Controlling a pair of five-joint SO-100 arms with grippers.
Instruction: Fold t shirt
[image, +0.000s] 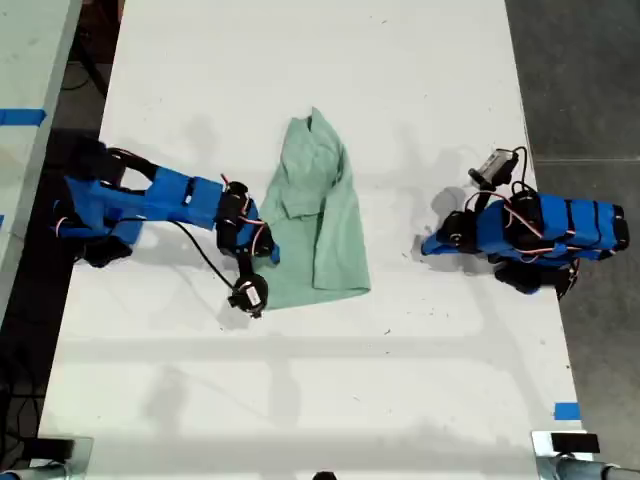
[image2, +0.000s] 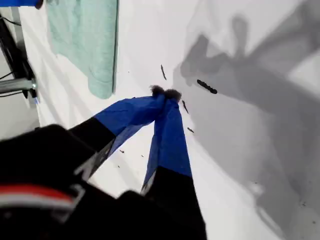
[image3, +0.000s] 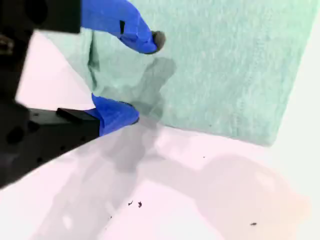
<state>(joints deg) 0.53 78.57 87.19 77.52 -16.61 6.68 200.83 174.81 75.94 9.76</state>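
My second gripper (image3: 135, 82) has its jaws wide at the shirt (image: 318, 215) hem near the exterior view's left; it should pinch only the top layer, then lift and fold across. My first gripper (image2: 165, 95), jaws closed and empty, waits over bare desk (image: 300, 60) at that view's right. One shirt, two arms.

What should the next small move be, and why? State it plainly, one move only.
Probably lower my second gripper and close it on the near edge of the t shirt. Its jaws stand open with one fingertip over the fabric and the other at the hem, gripping nothing yet. My first gripper is shut over bare table, away from the cloth.
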